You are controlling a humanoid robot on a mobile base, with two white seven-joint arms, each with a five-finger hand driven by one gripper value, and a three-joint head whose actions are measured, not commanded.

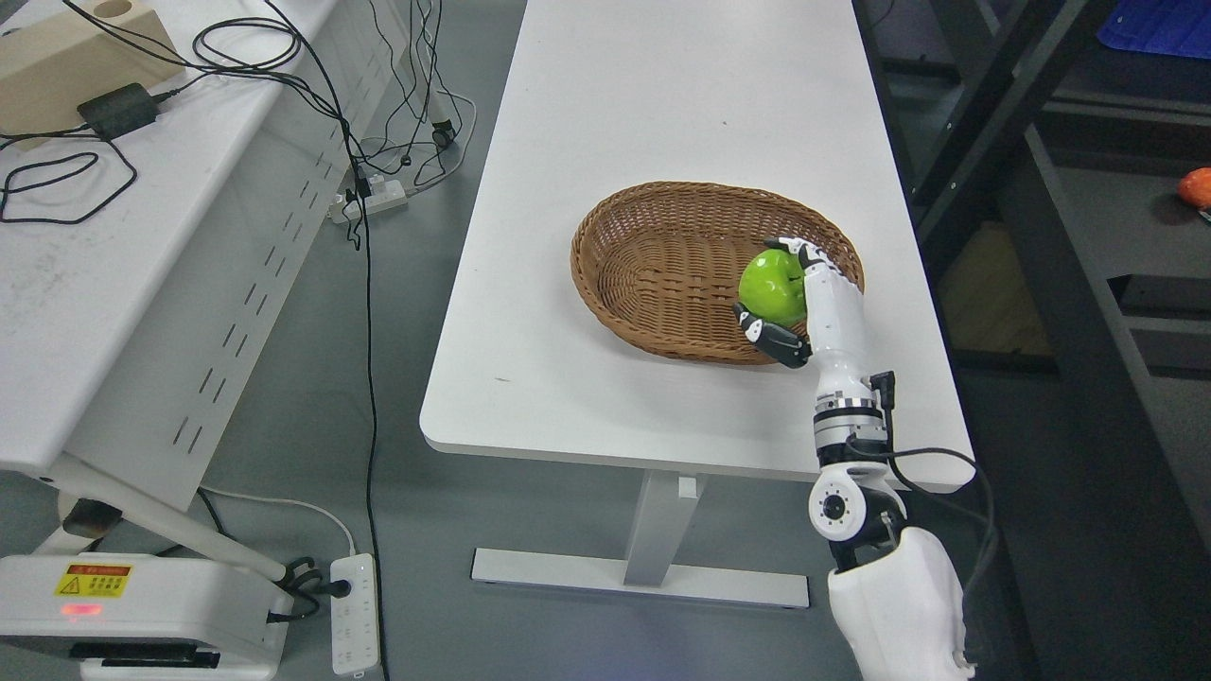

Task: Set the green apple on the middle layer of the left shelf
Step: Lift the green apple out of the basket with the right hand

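A green apple (771, 286) is over the right end of a brown wicker basket (662, 274) on the white table (605, 378). My right hand (783, 295) reaches in from the lower right and is shut on the apple, fingers above it and thumb below. I cannot tell whether the apple rests in the basket or is lifted. The left arm does not show. Dark shelf frames (1041, 189) stand along the right side of the picture.
A second white table (142, 246) at the left carries a wooden box (66, 57), a black adapter and cables. Power strips (355, 615) and cables lie on the grey floor. An orange object (1197, 187) sits on the right shelf.
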